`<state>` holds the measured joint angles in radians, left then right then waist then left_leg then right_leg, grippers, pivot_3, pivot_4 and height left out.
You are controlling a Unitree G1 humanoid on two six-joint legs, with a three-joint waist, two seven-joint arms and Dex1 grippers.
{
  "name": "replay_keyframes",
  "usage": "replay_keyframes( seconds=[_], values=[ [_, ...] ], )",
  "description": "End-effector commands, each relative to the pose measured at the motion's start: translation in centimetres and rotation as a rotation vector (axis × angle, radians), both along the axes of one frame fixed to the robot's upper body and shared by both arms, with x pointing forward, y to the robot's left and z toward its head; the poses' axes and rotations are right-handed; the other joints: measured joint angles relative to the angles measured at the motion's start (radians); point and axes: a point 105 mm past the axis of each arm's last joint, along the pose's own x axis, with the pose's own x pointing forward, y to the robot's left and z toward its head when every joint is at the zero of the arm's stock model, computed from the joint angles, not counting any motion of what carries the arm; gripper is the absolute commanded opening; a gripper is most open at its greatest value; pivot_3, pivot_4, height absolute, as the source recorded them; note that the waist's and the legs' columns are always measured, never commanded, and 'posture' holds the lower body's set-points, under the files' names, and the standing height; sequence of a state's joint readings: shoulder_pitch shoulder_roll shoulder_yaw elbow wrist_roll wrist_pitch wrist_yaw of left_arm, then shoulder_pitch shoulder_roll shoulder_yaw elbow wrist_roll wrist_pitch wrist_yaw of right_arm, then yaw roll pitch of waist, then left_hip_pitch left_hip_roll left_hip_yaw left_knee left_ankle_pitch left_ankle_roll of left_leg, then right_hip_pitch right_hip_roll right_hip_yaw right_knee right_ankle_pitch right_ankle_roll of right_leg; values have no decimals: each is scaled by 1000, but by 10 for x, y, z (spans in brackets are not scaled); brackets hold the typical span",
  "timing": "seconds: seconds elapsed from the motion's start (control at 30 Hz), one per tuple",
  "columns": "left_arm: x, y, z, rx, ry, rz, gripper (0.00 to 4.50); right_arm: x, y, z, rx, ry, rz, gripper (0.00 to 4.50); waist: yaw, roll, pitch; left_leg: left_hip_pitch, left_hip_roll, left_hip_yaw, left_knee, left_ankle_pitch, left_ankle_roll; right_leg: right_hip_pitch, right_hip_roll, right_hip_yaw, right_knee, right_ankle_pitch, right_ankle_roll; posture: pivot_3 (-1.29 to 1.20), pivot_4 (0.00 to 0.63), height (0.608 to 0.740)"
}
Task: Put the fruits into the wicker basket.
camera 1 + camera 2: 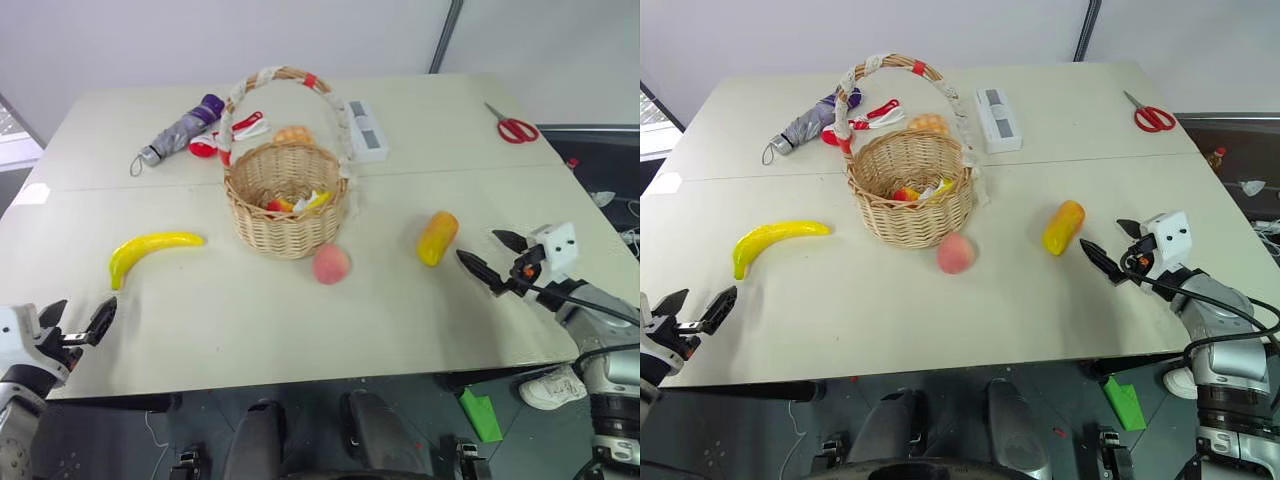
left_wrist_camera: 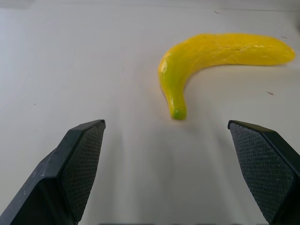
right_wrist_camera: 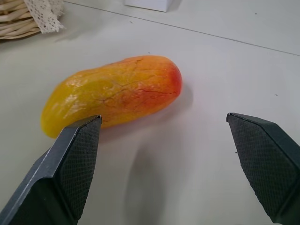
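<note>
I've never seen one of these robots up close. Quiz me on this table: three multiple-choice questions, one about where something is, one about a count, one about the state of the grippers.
1. Where does the peach lie?
A. inside the wicker basket
B. on the table just in front of the wicker basket
C. beside the red scissors

2. How many of the three fruits (banana, peach, mango) lie on the table outside the basket?
A. one
B. two
C. three

3. How do the two grippers stand?
A. both open and empty
B. the left shut on the banana
C. the right shut on the mango

Answers:
1. B: the peach rests at the basket's near side.
2. C: banana, peach and mango all lie on the tabletop.
3. A: the left gripper and the right gripper have their fingers wide apart, short of the fruit.
</note>
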<state>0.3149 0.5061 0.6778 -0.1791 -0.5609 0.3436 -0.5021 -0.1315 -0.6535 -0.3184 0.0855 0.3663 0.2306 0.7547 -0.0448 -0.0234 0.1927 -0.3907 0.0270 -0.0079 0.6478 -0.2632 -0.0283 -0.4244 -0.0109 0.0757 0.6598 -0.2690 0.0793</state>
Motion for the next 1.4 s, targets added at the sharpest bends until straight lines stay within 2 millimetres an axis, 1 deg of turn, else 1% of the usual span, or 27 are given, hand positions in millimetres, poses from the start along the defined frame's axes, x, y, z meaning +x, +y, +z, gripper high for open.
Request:
replay_keyframes(
  seconds=[0.03, 0.13, 0.23, 0.27, 0.37, 0.47, 0.53, 0.6, 0.63, 0.67, 0.8, 0.87, 0.93, 1.0, 1.1, 1.17, 1.27, 1.37, 1.4],
  values=[
    [3, -2, 13, 46, -34, -5, 4500, 3, 2, 13, -11, -59, 14, 4444, 0, 0, 0, 0, 0, 0, 0, 0, 0, 0, 0, 0, 0, 0, 0, 0, 150, 740],
    [8, -3, 17, 49, -45, -14, 4500, 4, 1, 17, -16, -77, 5, 4444, 0, 0, 0, 0, 0, 0, 0, 0, 0, 0, 0, 0, 0, 0, 0, 0, 150, 740],
    [13, -5, 25, 65, -66, -36, 4500, 6, 2, 31, 40, -119, 0, 4444, 0, 0, 0, 0, 0, 0, 0, 0, 0, 0, 0, 0, 0, 0, 0, 0, 150, 740],
    [18, -8, 28, 101, -59, -56, 4500, 5, 8, 38, 52, -134, 20, 4444, 0, 0, 0, 0, 0, 0, 0, 0, 0, 0, 0, 0, 0, 0, 0, 0, 150, 740],
    [33, -18, 42, 215, -55, -130, 4500, 0, 35, 51, 28, -139, 146, 4444, 1, 0, 0, 0, 0, 0, 0, 0, 0, 0, 0, 0, 0, 0, 0, 0, 150, 740],
    [44, -25, 53, 269, -37, -199, 4500, -9, 65, 59, 25, -125, 276, 4444, 0, 0, 0, 0, 0, 0, 0, 0, 0, 0, 0, 0, 1, 0, 1, 0, 150, 740],
    [53, -27, 57, 339, 2, -241, 4500, -21, 93, 62, 2, -101, 405, 4444, 0, 0, 0, 0, 0, 0, 0, 0, 0, 0, 1, 0, 1, 0, 1, 0, 150, 740],
    [61, -26, 58, 427, 48, -265, 4500, -31, 116, 63, -20, -89, 505, 4444, 0, 0, 0, 0, 0, -1, 0, 0, 0, 0, 1, 0, 1, 0, 0, 0, 150, 740],
    [67, -24, 58, 487, 90, -268, 4500, -37, 132, 64, -23, -87, 565, 4444, 0, 0, 0, 0, 1, -1, 0, 0, 0, 0, 1, 0, 1, 0, 0, 0, 150, 740],
    [71, -21, 58, 529, 119, -267, 4500, -41, 144, 65, -24, -85, 605, 4444, 0, 0, 0, 0, 0, -1, 0, 0, 0, 0, 1, 0, 1, 0, 0, 0, 150, 740],
    [86, -20, 52, 683, 247, -354, 4500, -48, 180, 62, -52, -98, 710, 4444, 0, 0, 0, 0, 0, -1, 0, 0, 0, -1, 1, 0, 1, 0, 0, 0, 150, 740],
    [95, -18, 51, 697, 288, -380, 4500, -50, 193, 62, -38, -112, 739, 4444, 0, 0, 0, -1, 0, -1, 0, 0, 0, -1, 1, -1, 1, 0, 0, 0, 150, 740],
    [102, -17, 50, 701, 318, -413, 4500, -51, 201, 63, -16, -118, 759, 4444, 2, -1, 0, -1, 0, -1, 0, 0, 0, -2, 0, -1, 1, 0, 0, 0, 150, 740],
    [111, -19, 44, 696, 365, -456, 4500, -52, 206, 61, -7, -121, 771, 4444, 3, -1, 0, -2, 0, -1, 0, 0, 0, -3, 0, -1, 1, 0, 1, 0, 150, 740],
    [121, -22, 37, 691, 413, -511, 4500, -52, 209, 57, -11, -128, 782, 4444, 3, -1, 0, -3, -2, -1, 0, 0, 0, -3, 0, -1, 1, 1, 1, 0, 150, 740],
    [131, -25, 36, 642, 412, -514, 4500, -52, 210, 55, -8, -131, 784, 4444, 3, -1, 0, -3, -3, -1, 0, 0, 0, -3, 0, -1, 2, 1, 1, 0, 150, 740],
    [138, -26, 32, 637, 432, -541, 4500, -53, 210, 52, -7, -138, 782, 4444, 1, -2, 0, -2, -3, -1, 1, 0, 0, -3, 0, -2, 3, 1, 1, 0, 150, 740],
    [143, -26, 32, 606, 424, -540, 3665, -53, 209, 50, -6, -145, 773, 4500, 1, -2, 0, -2, -3, -1, 1, 0, 0, -3, 0, -2, 3, 1, 1, 0, 150, 740],
    [144, -26, 32, 603, 423, -549, 3196, -53, 209, 49, -7, -147, 770, 4500, 1, -2, 0, -2, -3, -1, 1, 0, 0, -3, 0, -2, 4, 1, 1, 0, 150, 740]
  ],
)
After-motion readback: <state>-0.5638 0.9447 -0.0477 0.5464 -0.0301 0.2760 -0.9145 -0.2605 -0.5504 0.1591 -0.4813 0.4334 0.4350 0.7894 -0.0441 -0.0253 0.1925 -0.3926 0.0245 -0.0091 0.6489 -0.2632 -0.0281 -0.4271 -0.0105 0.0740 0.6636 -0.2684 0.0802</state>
